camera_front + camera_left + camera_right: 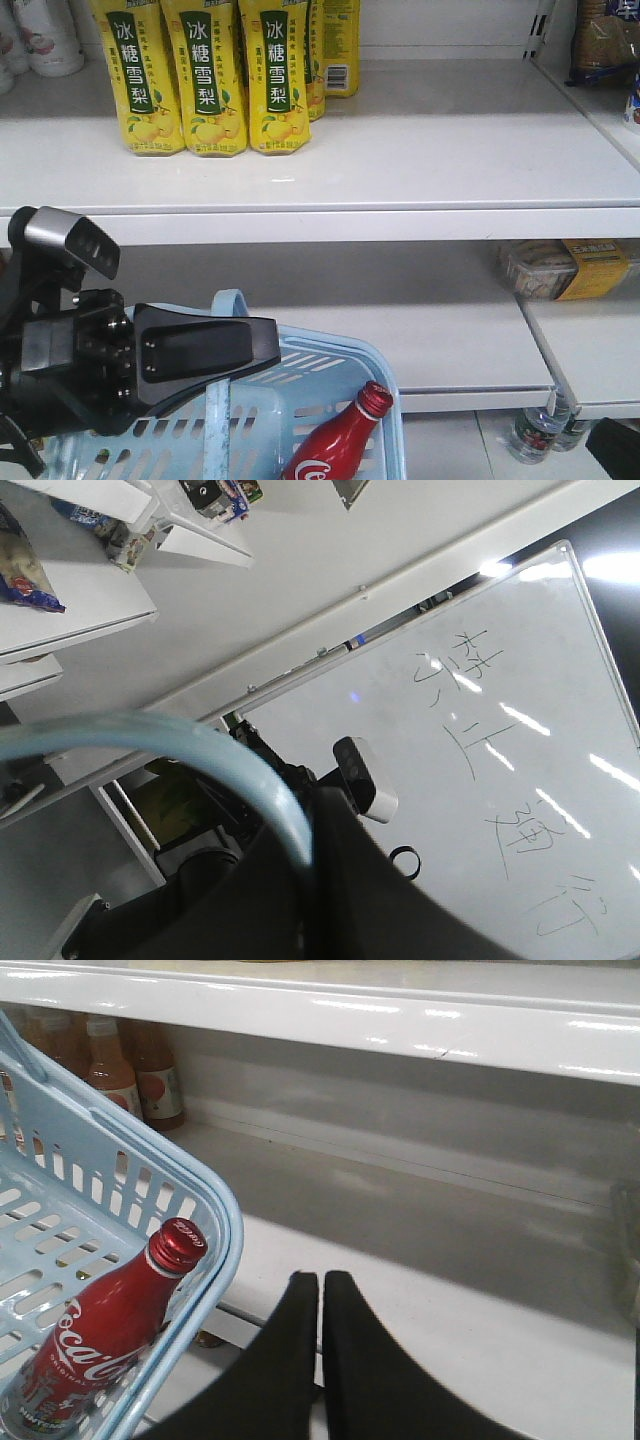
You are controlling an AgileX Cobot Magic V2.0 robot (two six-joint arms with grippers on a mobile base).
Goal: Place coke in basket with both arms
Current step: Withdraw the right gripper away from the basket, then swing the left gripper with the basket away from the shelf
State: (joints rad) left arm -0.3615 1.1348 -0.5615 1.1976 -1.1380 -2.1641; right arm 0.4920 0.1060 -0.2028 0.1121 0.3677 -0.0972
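Note:
The coke [335, 445], a slim red bottle with white script and a red cap, leans inside the light blue basket [380, 370] with its cap against the right corner. In the right wrist view the coke [100, 1345] rests against the basket's rim [215, 1200]. My left gripper [268, 352] is shut on the basket's flat handle [218, 400]. In the left wrist view that handle [150, 735] arcs into the closed black jaws of the left gripper [310, 880]. My right gripper [321, 1278] is shut and empty, just right of the basket and apart from it.
Yellow drink bottles [205, 75] stand on the upper white shelf. A packaged box [565, 268] lies on the middle shelf at right, and small bottles [540, 430] sit low beneath it. Orange juice bottles [130, 1070] stand behind the basket. A whiteboard [500, 730] fills the right part of the left wrist view.

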